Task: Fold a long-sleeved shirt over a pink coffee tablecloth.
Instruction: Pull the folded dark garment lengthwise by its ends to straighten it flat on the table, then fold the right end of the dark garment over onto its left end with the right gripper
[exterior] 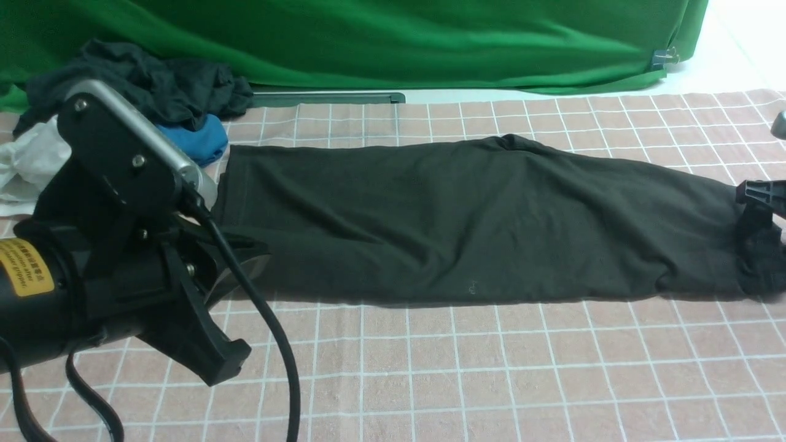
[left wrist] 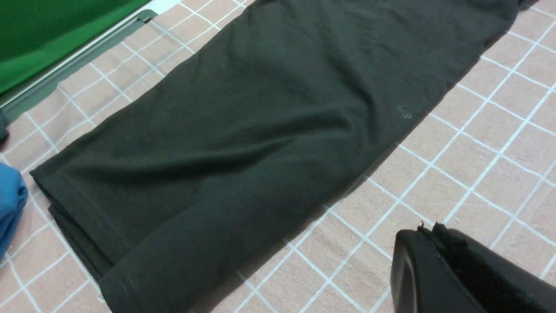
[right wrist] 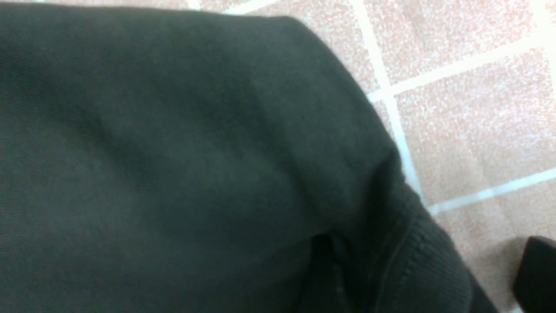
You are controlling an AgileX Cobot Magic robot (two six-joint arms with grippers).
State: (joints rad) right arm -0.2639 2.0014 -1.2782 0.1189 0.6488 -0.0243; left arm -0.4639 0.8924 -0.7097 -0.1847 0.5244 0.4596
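Closest to the lens, the left arm [exterior: 92, 288] fills the lower left of the front view, with its camera bracket and a black cable on top. The left tool [left wrist: 451, 274] shows in the left wrist view as black fingers pressed together with no cloth between them. It is closed and carries nothing, and it sits over bare checks of the pink coffee tablecloth [exterior: 491, 368], just in front of the near edge of the long-sleeved shirt [exterior: 466, 221].

The shirt lies on the tablecloth as a long black band, folded lengthwise and running left to right across the middle of the table. Its stitched hem end is at the left, near a heap of clothes [exterior: 141, 92] in black, blue and white at the back left. A few soft creases cross the fabric, and a small pale thread [left wrist: 405, 114] rests near the front edge. The ribbed collar end reaches the far right, where the cloth bunches a little.

The right tool [exterior: 761, 202] is at that collar end, at the right edge of the front view. The right wrist view shows only one finger [right wrist: 536, 274], off to the side over the tablecloth and clear of the shirt. The jaws therefore stand spread wide and grip nothing that can be seen. A green backdrop [exterior: 368, 43] hangs behind the table.
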